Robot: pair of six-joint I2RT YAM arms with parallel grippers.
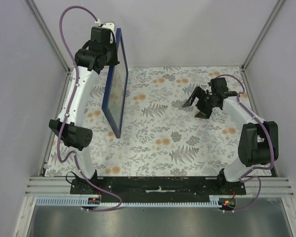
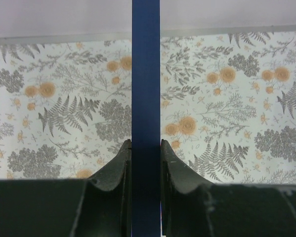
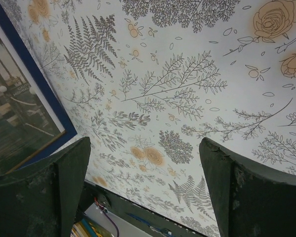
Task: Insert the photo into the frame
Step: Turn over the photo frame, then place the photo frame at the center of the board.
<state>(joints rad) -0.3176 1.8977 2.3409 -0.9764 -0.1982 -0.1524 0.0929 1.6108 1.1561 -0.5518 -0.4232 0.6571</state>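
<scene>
Frame [image 1: 113, 89]: stands on edge at the left side of the table cover [image 1: 187, 148], tilted little if at all, long side running from far to near. Clamped near the middle of its upper long side by the left gripper [image 1: 112, 52]. Lower near corner down at the cover; contact not clear from above.

Top view only: gives the whole layout, both arms, grey walls [image 1: 187, 29] on three sides. Pane looks pale and says nothing of its content.

Left wrist view only: shows the grip. Dark blue rim [image 2: 146, 74] runs straight up the middle, seen edge-on; left gripper [image 2: 146, 148] closed narrowly on it, black fingers [image 2: 119, 165] pressed to each flat side.

Right wrist view only: shows the photo [image 3: 19, 98], dark sepia planks and posts, sitting inside the blue rim [image 3: 45, 91] with a thin pale line between them. Cannot tell whether fully seated.

Right gripper [image 1: 193, 106]: hangs over the right centre of the cover, well apart from the frame, pointing toward it. Spread wide [image 3: 143, 148], nothing between the fingers [image 3: 227, 177].

Room: broad bare stretch of cover between frame and right gripper; frame well clear of the left wall, left arm between.

Materials: thin flat painted rim, square corners; matte cover printed with grey ferns and orange roses; worn black finger pads.
</scene>
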